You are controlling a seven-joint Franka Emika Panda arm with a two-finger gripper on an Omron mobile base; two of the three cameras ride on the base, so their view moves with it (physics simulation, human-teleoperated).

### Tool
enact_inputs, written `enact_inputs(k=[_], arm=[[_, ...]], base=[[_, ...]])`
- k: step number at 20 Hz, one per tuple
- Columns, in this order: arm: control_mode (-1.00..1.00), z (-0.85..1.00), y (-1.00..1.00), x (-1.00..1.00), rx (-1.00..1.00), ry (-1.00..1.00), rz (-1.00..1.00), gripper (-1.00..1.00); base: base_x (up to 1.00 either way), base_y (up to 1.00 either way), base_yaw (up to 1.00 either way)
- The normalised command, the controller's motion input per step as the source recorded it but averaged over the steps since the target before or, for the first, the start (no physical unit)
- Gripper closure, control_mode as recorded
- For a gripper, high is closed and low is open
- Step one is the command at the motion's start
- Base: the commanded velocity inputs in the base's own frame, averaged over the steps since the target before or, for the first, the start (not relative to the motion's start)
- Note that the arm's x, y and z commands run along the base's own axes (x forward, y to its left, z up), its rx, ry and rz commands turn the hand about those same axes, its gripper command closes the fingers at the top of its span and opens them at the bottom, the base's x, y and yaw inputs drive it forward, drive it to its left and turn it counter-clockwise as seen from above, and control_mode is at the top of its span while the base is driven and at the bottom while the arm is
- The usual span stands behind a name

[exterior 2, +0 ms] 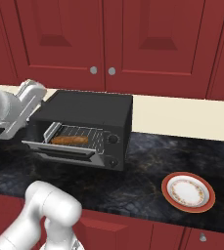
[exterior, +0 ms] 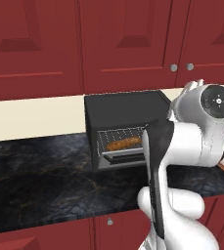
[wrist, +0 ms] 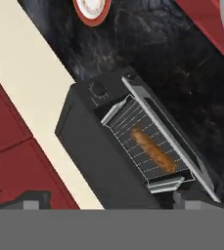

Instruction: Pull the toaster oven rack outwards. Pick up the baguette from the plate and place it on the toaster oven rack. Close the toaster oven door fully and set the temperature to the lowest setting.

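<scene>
Tool fingertips (wrist: pixel 108 202) are seen as dark stubs at the bottom edge of the hand view, spread wide with nothing held between them. Above them, at frame centre, the toaster oven (wrist: pixel 91 141) is shown on the dark marbled bench (wrist: pixel 182 58). Its toaster oven door (wrist: pixel 174 134) is let down, and the toaster oven rack (wrist: pixel 140 132) is drawn out over it. The baguette (wrist: pixel 153 150) is laid on the rack. A red-rimmed plate (wrist: pixel 90 9) is seen at the upper edge.
</scene>
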Motion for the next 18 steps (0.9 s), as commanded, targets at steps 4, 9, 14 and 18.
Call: enact_inputs(k=[4, 9, 14, 18], arm=[[-1.00, -0.03, 0.94, -0.42, -0.48, 0.55, -0.03, -1.00], [-1.00, -0.75, 0.48, -0.45, -0.33, 0.13, -0.06, -1.00], [-1.00, -0.98, 0.05, 0.02, -0.29, 0.13, 0.00, -1.00], [-1.00, -0.69, -0.01, 0.23, -0.13, 0.24, 0.08, -1.00]], base=[[0.00, 0.00, 0.00], [0.00, 0.00, 0.00], [0.00, 0.00, 0.00], [0.00, 0.00, 0.00]])
